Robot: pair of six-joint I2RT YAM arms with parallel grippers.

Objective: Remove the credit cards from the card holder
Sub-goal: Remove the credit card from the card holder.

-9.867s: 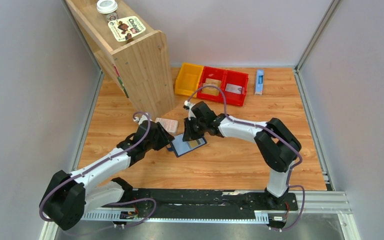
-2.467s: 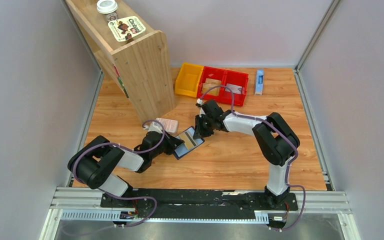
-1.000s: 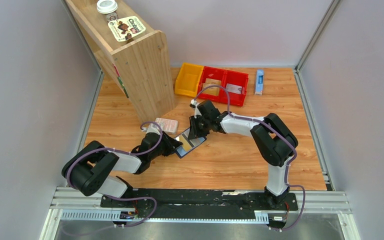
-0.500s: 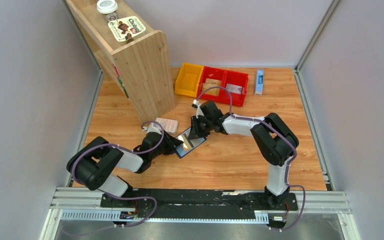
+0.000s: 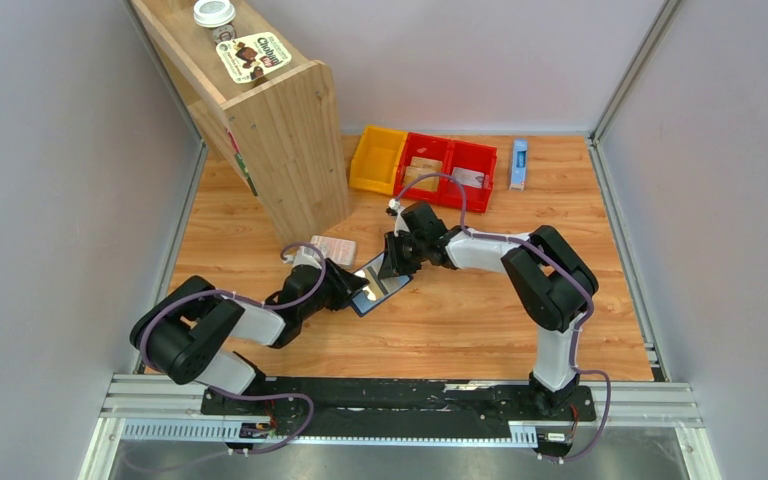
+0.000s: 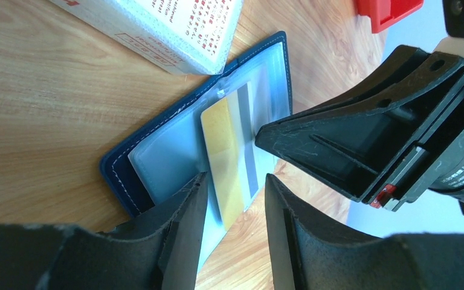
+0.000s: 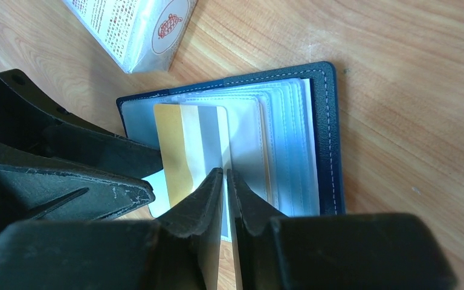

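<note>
The navy card holder [image 5: 382, 292] lies open on the table, and shows in the left wrist view [image 6: 119, 171] and the right wrist view [image 7: 327, 127]. A tan-yellow and grey credit card [image 7: 181, 142] sticks partly out of its clear pockets, also seen from the left wrist [image 6: 225, 154]. My right gripper [image 5: 391, 266] [image 7: 225, 176] is shut on the card's grey edge. My left gripper [image 5: 348, 289] [image 6: 232, 202] is open at the holder's left edge, its fingers astride the card's corner.
A pink-and-white packet [image 5: 332, 247] lies just behind the holder. A yellow bin [image 5: 377, 158] and red bins [image 5: 452, 192], one with a tan card [image 5: 423, 166] and one with a grey card [image 5: 468, 178], stand at the back. A blue-and-white box [image 5: 519, 163] lies right of them, and a wooden shelf [image 5: 280, 130] at the back left.
Since ten seconds ago my left arm has folded back and the holder has turned a little. In the last second both grippers have hardly moved.
</note>
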